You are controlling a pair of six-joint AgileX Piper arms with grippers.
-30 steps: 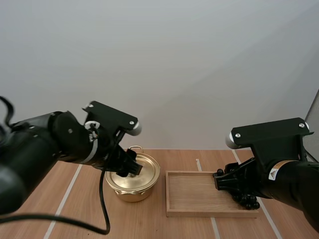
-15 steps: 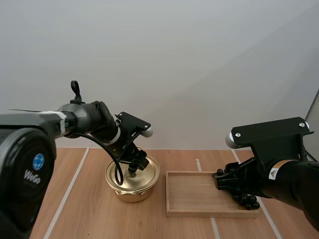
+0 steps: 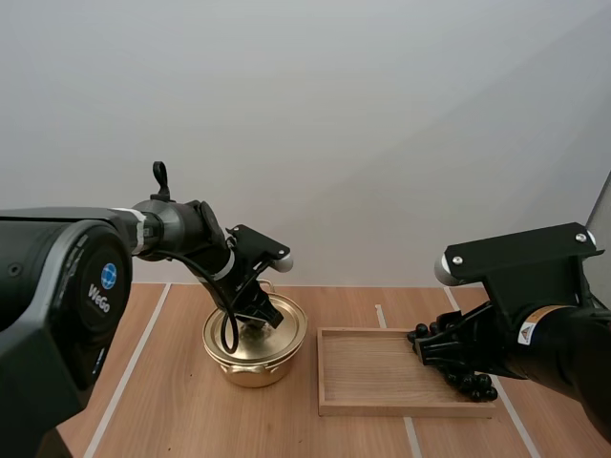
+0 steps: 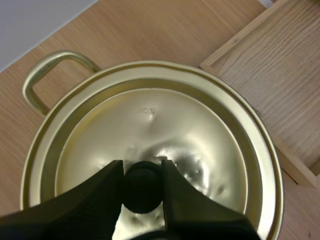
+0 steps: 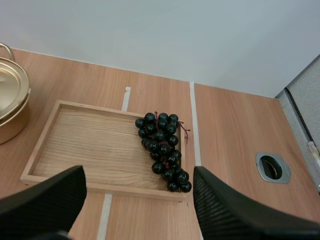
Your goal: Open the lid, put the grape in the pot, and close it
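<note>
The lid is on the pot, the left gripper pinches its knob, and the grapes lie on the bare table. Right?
No: the grapes lie in the wooden tray, as the right wrist view shows. The left gripper pinches the lid by its knob.

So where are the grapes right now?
In the right wrist view the grapes lie in the wooden tray, at its end far from the pot, beneath my open right gripper.
</note>
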